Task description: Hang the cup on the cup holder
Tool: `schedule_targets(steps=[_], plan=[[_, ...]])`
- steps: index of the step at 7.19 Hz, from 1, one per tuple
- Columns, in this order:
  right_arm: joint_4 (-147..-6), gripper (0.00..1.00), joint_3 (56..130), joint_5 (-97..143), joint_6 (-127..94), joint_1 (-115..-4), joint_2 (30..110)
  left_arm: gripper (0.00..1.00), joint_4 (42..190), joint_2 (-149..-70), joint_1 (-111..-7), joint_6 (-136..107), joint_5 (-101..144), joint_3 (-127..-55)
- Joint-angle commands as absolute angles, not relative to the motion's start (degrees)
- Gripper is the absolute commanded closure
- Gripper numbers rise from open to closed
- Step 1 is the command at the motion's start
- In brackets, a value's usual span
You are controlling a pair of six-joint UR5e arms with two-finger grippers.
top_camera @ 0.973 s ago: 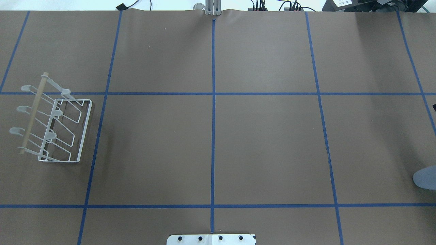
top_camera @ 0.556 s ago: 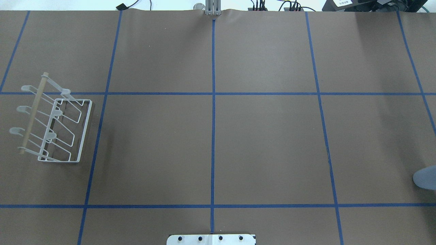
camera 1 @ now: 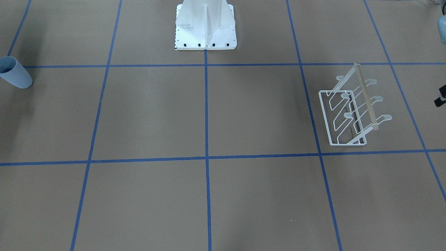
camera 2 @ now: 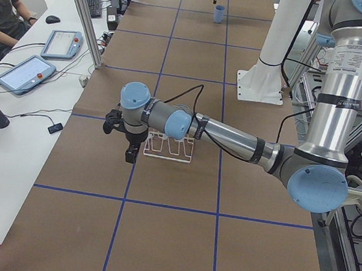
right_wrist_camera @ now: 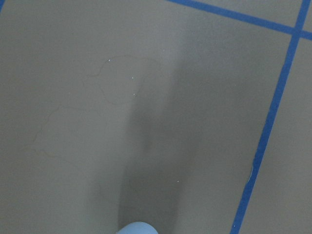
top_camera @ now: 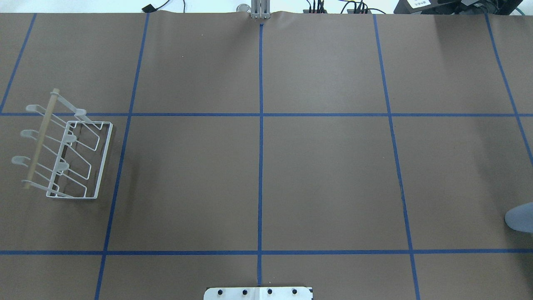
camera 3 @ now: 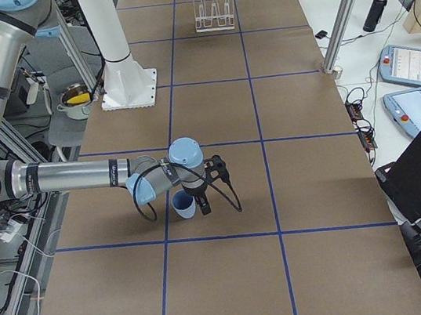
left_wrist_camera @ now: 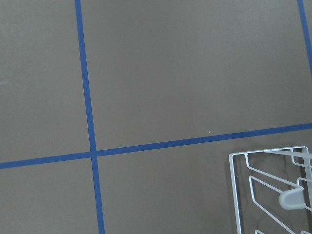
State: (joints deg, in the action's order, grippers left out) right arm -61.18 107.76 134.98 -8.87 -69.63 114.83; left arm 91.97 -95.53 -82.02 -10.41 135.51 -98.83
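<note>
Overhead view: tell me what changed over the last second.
A small dark tip that poked in at the right edge a second ago, higher in the picture than the cup, has gone out of frame; what it was cannot be told. Nothing was visibly taken hold of or let go. The cup and the cup holder lie where they were, at opposite ends of the table.

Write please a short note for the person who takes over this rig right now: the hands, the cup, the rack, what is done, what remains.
Left hand: hangs close to the rack; open.
Right hand: low beside the cup; open.
Cup: upright on the table at the robot's right end, far from the rack.
Done: nothing; the prongs are empty.
Left: grasp the cup, carry it across, hang it on a prong.
</note>
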Motion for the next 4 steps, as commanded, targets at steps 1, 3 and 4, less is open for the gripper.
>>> schedule_targets(steps=[1, 3, 4], plan=[[-60.91, 0.0, 107.49, 134.83, -8.79, -67.5, 115.31, 0.02, 91.67, -95.45, -81.83, -10.37, 135.96, -98.09], [-60.91, 0.0, 107.23, 134.82, -8.79, -66.8, 115.66, 0.02, 91.32, -94.49, -81.83, -10.37, 136.05, -98.35], [-60.91, 0.0, 107.14, 134.82, -8.79, -66.71, 116.45, 0.02, 91.32, -94.4, -81.74, -10.89, 135.71, -98.18]])
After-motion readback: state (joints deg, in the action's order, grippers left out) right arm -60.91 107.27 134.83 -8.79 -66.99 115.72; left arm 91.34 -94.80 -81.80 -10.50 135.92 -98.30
